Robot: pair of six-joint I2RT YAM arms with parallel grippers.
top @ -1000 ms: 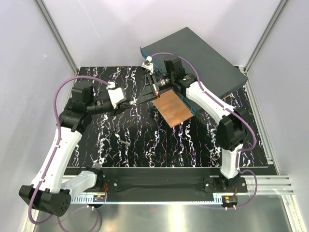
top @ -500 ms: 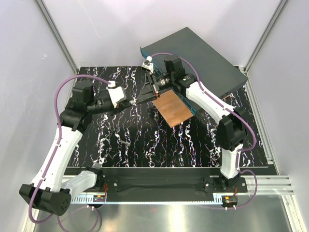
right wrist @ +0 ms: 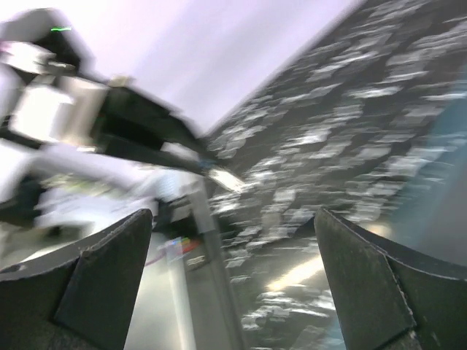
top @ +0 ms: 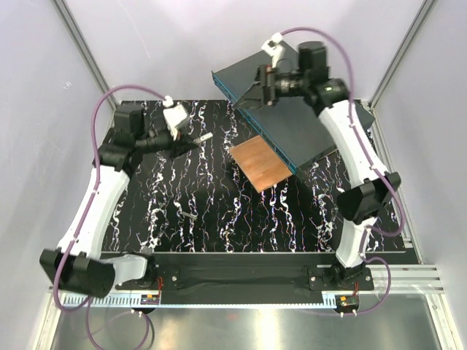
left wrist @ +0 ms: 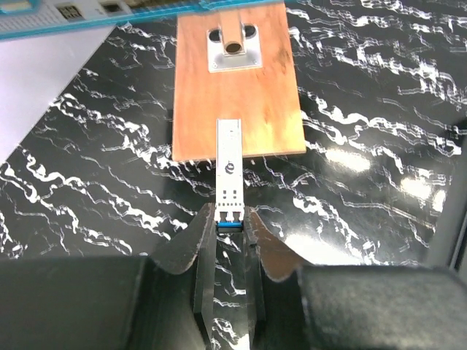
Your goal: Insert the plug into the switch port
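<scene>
- Top view: your left gripper [top: 193,142] is clamped on the plug [top: 206,136]. The switch [top: 314,80] sits well ahead of its tips. Your right gripper [top: 254,93] hovers above the switch, jaws apart and empty.
- Left wrist view: the plug aims at the wooden board [left wrist: 237,95], while the nearest switch port [left wrist: 109,7] lies ahead-left. Driven straight, it would likely strike the board.
- Right wrist view: blurred. A black marbled table [right wrist: 350,95] with white walls [right wrist: 241,51] beyond.
</scene>
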